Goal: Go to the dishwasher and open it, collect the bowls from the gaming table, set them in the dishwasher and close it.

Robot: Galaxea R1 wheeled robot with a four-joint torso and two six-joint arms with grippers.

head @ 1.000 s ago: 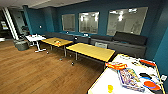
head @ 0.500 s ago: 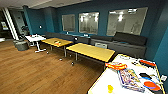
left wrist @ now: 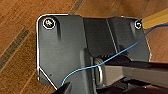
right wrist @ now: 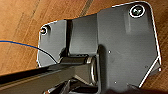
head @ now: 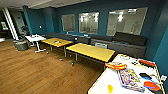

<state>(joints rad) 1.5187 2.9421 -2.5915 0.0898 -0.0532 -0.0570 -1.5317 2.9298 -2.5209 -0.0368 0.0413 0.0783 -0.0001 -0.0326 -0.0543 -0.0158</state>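
Observation:
The gaming table (head: 100, 79), with a white glossy top and yellow sides, stands at the lower right of the head view. On it lie a red-orange ring-shaped item (head: 115, 65), a colourful flat box (head: 130, 80), a small yellow object (head: 110, 88), an orange disc (head: 150, 85) and dark pieces. I cannot tell which of these are bowls. The dishwasher is out of view. Both wrist views look down at wooden floor past the robot's dark plates.
Two yellow wooden desks (head: 92, 51) (head: 56, 42) and a white table (head: 35, 38) stand in a row mid-room. A dark sofa (head: 125, 41) runs along the blue wall under glass panels. A grey pouf (head: 22, 45) sits at the left. Wooden floor (head: 37, 72) spreads across the left.
The whole head picture is nearly the same, so the camera has not noticeably moved. The gaming table still takes up the same part of the lower right.

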